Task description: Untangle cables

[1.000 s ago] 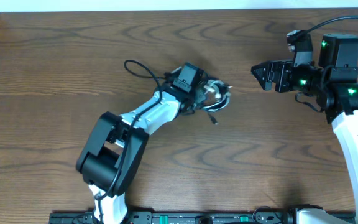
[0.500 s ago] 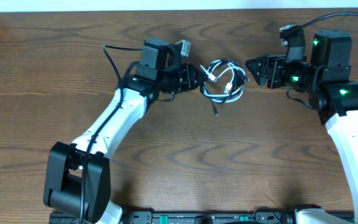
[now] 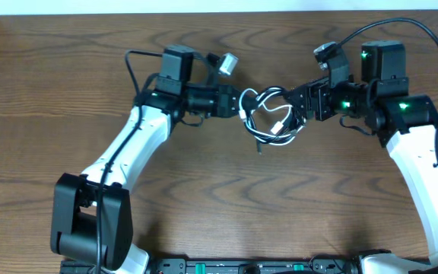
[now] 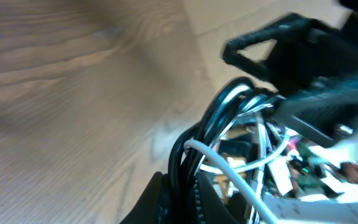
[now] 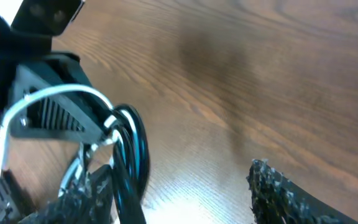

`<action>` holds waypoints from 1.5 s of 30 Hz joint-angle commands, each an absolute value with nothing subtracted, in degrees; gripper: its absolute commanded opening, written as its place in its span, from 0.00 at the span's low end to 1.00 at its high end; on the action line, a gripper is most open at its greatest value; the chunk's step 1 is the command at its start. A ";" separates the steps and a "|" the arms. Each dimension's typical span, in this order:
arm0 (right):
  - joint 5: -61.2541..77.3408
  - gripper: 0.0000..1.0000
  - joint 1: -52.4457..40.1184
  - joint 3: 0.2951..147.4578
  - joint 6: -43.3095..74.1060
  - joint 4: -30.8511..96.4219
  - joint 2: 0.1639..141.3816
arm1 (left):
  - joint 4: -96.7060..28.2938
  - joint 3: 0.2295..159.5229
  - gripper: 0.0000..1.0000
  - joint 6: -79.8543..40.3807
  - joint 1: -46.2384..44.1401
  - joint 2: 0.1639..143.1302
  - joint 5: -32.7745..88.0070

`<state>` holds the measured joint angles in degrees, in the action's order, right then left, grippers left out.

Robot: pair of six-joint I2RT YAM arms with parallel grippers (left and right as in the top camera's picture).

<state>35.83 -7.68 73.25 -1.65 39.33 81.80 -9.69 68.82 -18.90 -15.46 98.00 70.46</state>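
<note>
1. Overhead: my left claw (image 3: 240,102) is clamped on the left edge of the coiled cables (image 3: 268,123), mid-tabletop (image 3: 204,198); my right claw (image 3: 301,106) meets their right side.
2. Left wrist: the black and white strands sit pinched in my left claw.
3. Right wrist: my right claw gapes wide, with the black loop beside one finger.

No writing, label or number is legible anywhere, though blurred wrist views may hide some.

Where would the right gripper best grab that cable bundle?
The right-hand arc of the cable bundle, approached from the right, opposite where the left gripper holds it. Strands run bunched there, so the open right gripper could probably close around them.
</note>
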 commanded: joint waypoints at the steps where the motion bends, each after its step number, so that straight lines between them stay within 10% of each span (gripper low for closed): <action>1: 43.00 0.69 -6.17 74.02 -6.35 38.57 82.59 | -8.12 70.08 0.07 -16.10 -12.88 99.24 82.83; 14: 65.19 0.56 -6.31 74.02 -5.72 34.92 91.92 | -3.51 70.08 0.08 -23.29 -9.34 100.01 79.59; 22: 68.34 0.01 -6.02 74.02 1.34 27.86 92.79 | -2.48 70.08 0.08 -29.41 -8.10 100.01 69.56; 45: 27.11 0.01 -15.81 74.06 19.73 41.25 86.19 | -12.25 69.43 0.08 -42.04 -10.15 100.01 36.32</action>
<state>38.50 -14.63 73.36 16.53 39.72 91.44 -10.87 68.79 -40.75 -11.16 99.88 49.39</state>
